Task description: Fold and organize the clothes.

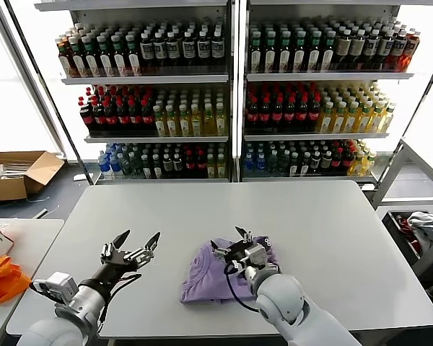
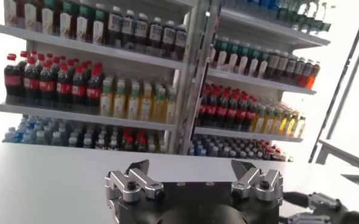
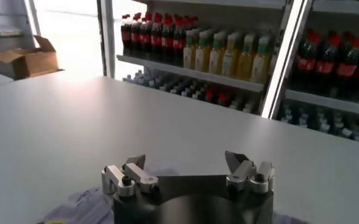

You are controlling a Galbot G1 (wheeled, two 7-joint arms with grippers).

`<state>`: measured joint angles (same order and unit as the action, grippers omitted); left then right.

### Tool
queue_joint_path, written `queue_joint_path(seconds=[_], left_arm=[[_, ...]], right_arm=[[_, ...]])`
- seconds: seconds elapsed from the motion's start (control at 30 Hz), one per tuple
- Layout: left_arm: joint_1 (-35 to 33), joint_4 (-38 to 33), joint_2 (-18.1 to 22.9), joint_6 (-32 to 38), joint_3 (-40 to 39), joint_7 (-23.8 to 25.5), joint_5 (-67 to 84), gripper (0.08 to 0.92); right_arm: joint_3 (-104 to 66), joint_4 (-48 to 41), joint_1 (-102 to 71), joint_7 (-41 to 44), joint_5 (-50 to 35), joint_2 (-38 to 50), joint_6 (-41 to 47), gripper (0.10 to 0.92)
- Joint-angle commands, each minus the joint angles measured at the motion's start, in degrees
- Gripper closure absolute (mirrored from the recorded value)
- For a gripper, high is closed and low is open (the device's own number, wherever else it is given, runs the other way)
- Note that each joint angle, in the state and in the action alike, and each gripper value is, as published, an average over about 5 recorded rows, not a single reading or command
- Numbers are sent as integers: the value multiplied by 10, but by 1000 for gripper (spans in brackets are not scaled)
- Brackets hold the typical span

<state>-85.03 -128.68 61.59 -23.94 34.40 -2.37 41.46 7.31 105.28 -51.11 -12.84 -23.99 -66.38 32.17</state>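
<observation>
The lavender T-shirt [image 1: 211, 277] lies folded into a small bundle on the white table [image 1: 325, 231], near its front edge. My right gripper [image 1: 236, 238] is open and empty, held just above the bundle's far part. A bit of the shirt [image 3: 81, 206] shows below it in the right wrist view, where the gripper [image 3: 185, 163] faces the shelves. My left gripper [image 1: 138, 238] is open and empty, raised above bare table to the left of the shirt. In the left wrist view it [image 2: 191, 172] points at the shelves.
Drink shelves [image 1: 231, 94] stand behind the table. A side table on the left carries a bright orange fabric item [image 1: 1, 277]. A cardboard box [image 1: 18, 173] sits on the floor at left. A bin with cloths [image 1: 418, 231] stands at right.
</observation>
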Motion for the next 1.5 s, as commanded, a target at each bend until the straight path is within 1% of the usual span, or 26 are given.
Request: queue_joint_path(seconds=[0.03,0.17,0.3,0.37,0.47,0.57,0.63,0.7,0.8,0.93,1.07,1.2,1.33,1.5], left_arm=[[-9,0,20,3,2,3,-9,177],[-4,3,26,3,-2,3,-9,177],[-5,2,24,3,-3,3,-7,177],[-4,2,22,4,-2,3,-7,177],[-3,1,19,5,1,2,-6,177],[-4,0,19,5,4,2,-5,177],[-7,-3,21,6,5,1,-5,177],[-10,-6,23,6,8,1,-5,177],[-16,-8,29,10,23,5,-5,177],[-23,-9,44,18,58,16,-9,177],[-35,-12,61,22,94,26,-10,177],[-45,-17,75,28,117,34,-10,177],[-51,-23,96,34,122,43,-26,177],[-63,-31,121,51,125,59,-72,177]], right_arm=[[83,-75,21,-38,53,-12,10,202],[81,-60,15,-34,63,-1,10,203],[66,-22,8,-26,82,7,-1,203],[53,6,2,-19,71,13,-40,203],[19,49,-10,-4,49,20,-132,203],[-31,77,-25,17,47,28,-218,203],[-80,96,-47,39,31,40,-258,203],[-134,115,-77,64,0,55,-275,203],[-218,129,-134,107,-31,77,-295,203],[-342,127,-220,153,-35,81,-327,203],[-445,129,-317,182,-37,72,-339,203],[-499,135,-382,199,-69,59,-339,203],[-535,136,-401,211,-119,36,-330,203],[-545,124,-399,212,-128,21,-328,203]])
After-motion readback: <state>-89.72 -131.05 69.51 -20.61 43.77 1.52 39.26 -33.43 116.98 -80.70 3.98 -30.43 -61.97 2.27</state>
